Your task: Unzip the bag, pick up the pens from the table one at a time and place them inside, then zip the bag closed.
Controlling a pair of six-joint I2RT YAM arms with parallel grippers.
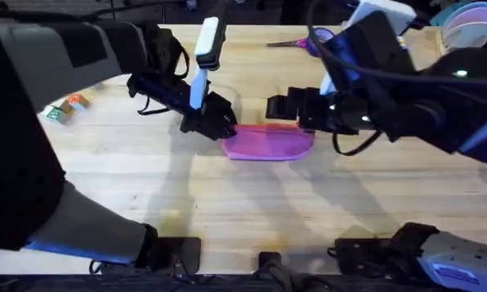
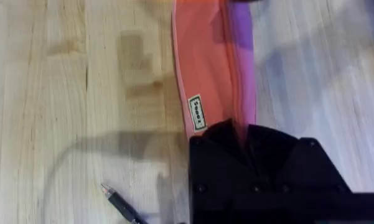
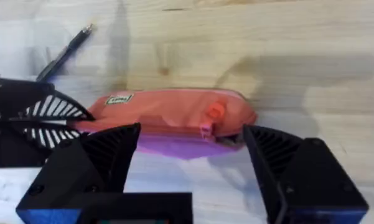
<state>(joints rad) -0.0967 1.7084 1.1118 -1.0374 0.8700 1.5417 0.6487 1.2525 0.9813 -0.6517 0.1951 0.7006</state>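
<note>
Pink bag [image 1: 269, 142] on wooden surface [image 1: 251, 203]; left gripper [image 1: 224, 128] jaws clamped on its end; right gripper [image 3: 190, 146] jaws apart beside zip pull [image 3: 207, 127]; pen [image 3: 65, 48] nearby.

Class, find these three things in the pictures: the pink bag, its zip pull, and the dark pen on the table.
bag [image 1: 267, 143], overhead view, middle of its pink side.
zip pull [image 3: 206, 129], right wrist view, the small tab hanging from the zip.
pen [image 3: 65, 51], right wrist view, middle of its barrel.

Two dark articulated arms with loose black cables; the left arm [image 1: 158, 85] carries a white wrist module, the right arm [image 1: 389, 97] a white housing with blue trim. Black fingers [image 3: 299, 168] bear ribbed, fan-patterned faces (small screws visible).
</note>
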